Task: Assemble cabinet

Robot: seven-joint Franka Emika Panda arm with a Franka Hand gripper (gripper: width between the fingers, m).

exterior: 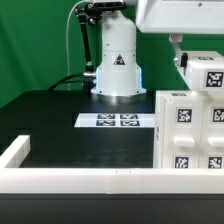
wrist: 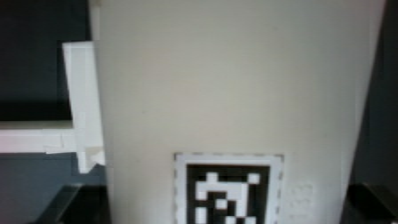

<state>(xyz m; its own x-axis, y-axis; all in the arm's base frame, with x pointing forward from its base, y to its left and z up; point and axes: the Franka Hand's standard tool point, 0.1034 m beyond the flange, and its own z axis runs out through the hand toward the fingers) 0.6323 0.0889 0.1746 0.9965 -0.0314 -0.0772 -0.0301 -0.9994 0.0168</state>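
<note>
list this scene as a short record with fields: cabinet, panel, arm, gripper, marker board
cabinet: white boxy body with square tags, at the exterior view's right
white panel: tagged, sits on top of the body; a white tagged surface fills the wrist view close up
arm: reaches down over the cabinet
gripper: at the white panel; whether it grips cannot be told
marker board: flat on the black table, in front of the robot base
</note>
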